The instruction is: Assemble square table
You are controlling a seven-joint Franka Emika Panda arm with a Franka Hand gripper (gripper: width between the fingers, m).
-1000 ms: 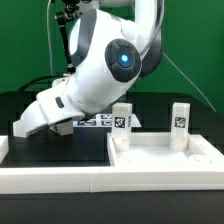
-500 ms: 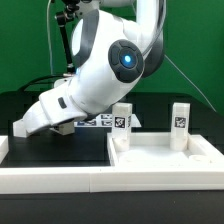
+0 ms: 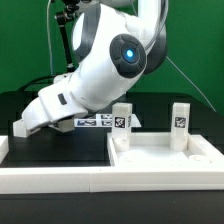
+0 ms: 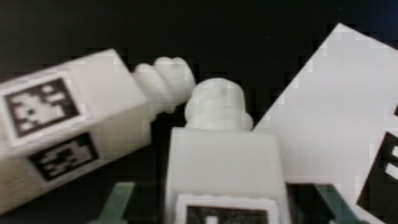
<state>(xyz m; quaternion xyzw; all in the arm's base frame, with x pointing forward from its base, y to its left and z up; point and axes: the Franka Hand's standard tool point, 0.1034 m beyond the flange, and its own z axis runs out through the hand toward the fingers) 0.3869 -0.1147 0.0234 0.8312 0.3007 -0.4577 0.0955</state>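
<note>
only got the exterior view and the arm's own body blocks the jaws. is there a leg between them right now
observer: yes. In the wrist view a leg sits between the jaws, which look closed on its sides. Its threaded tip points away from the camera.
operator: any other loose leg near it
observer: a second leg lies beside it, tags facing the camera. Its screw end is close to the threaded tip; I can't tell if they touch.
operator: whats past the tip
observer: bare black table top. To the leg's right is a flat white piece with a tag near its edge. I can't tell which part it is.
</note>
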